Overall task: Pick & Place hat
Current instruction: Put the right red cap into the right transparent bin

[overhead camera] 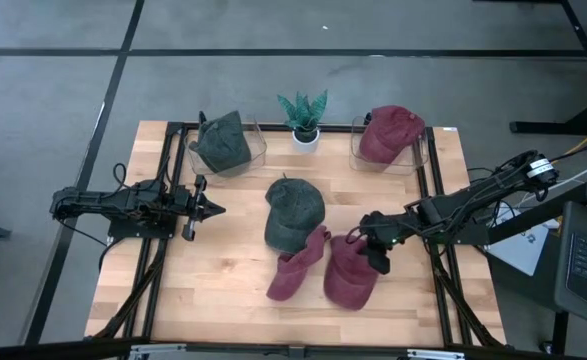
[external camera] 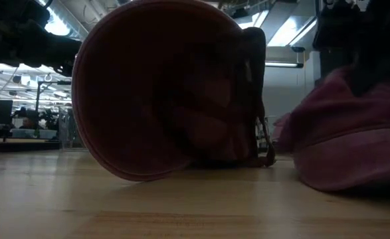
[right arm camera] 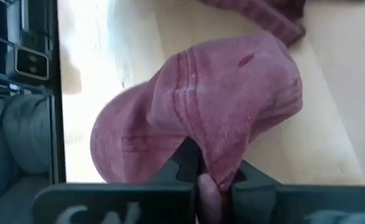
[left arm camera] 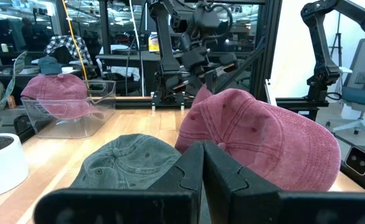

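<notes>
R gripper [overhead camera: 376, 250] pinches red hat [overhead camera: 351, 280] fabric; I lift straight, slow. L gripper [overhead camera: 209, 209] closed, empty, idle over counter [overhead camera: 223, 290].

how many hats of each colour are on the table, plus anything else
red hats: 3, one in the right bin, one loose, one pinched by the right gripper at
green hats: 2, one in the left bin, one loose
clear bins: 2
potted plant: 1
total: 8

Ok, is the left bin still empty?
No, in the high view the left clear bin already holds a green hat.
</notes>
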Robot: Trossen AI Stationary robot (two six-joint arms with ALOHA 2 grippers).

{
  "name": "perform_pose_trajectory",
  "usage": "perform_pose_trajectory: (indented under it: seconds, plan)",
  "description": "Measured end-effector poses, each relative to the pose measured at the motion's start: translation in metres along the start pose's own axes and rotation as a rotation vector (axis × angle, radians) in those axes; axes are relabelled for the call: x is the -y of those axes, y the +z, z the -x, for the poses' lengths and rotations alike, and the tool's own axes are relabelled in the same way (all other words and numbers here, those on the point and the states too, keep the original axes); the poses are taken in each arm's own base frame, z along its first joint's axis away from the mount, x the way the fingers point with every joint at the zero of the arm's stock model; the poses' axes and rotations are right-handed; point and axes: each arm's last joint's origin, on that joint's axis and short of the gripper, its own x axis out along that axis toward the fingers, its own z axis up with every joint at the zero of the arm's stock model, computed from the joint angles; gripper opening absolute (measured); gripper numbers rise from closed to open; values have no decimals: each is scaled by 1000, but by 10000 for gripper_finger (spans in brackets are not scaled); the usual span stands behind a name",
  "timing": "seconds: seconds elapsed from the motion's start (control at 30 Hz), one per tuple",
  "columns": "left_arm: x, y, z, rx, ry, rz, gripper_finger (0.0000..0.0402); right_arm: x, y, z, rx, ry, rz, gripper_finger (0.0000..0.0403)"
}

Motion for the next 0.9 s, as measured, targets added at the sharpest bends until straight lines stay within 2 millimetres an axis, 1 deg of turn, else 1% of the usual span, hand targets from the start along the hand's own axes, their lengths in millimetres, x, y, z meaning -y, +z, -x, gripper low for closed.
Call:
perform_pose_trajectory:
  seconds: [0.13,0.27,0.5,0.63,0.9]
  plan:
    - [0,0,0,0,0,0,6,-4,7,4,48,-34,42,9]
    - [0,0,0,0,0,0,6,-14,21,17,72,-66,93,10]
    - [0,0,0,0,0,0,6,-27,41,54,36,-253,132,11]
    - [0,0,0,0,0,0,6,-32,49,74,21,-326,175,11]
    - [0,0,0,0,0,0,6,-44,69,114,119,-449,240,11]
